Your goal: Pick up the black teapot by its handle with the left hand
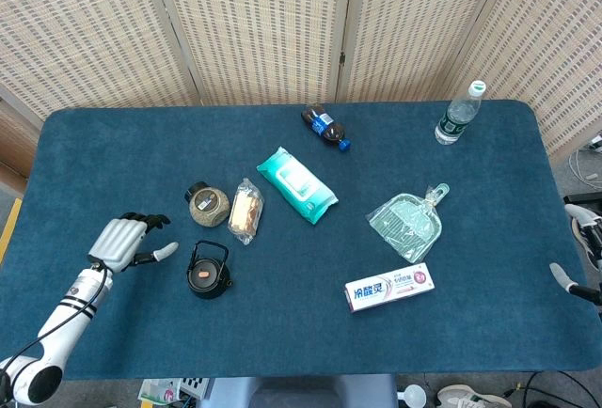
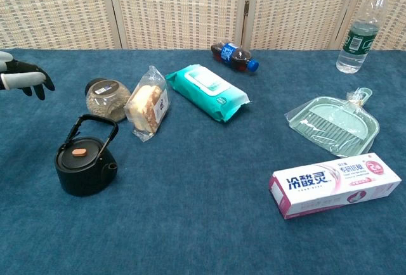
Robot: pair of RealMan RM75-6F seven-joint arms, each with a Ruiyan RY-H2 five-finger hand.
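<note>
Near the left front of the blue table (image 1: 451, 314), the black teapot (image 1: 208, 272) stands upright, handle (image 1: 210, 251) raised, just in front of a grain jar (image 1: 208, 204) and a bagged bread (image 1: 245, 211). Left hand (image 1: 124, 243) hovers just left of the teapot, apart from it, fingers spread and holding nothing. Right hand (image 1: 585, 259) is cut off at the right edge, but it is open and holding nothing.

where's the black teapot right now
The black teapot sits on the table's left half near the front edge, just in front of the round jar, with the left hand open beside it.
</note>
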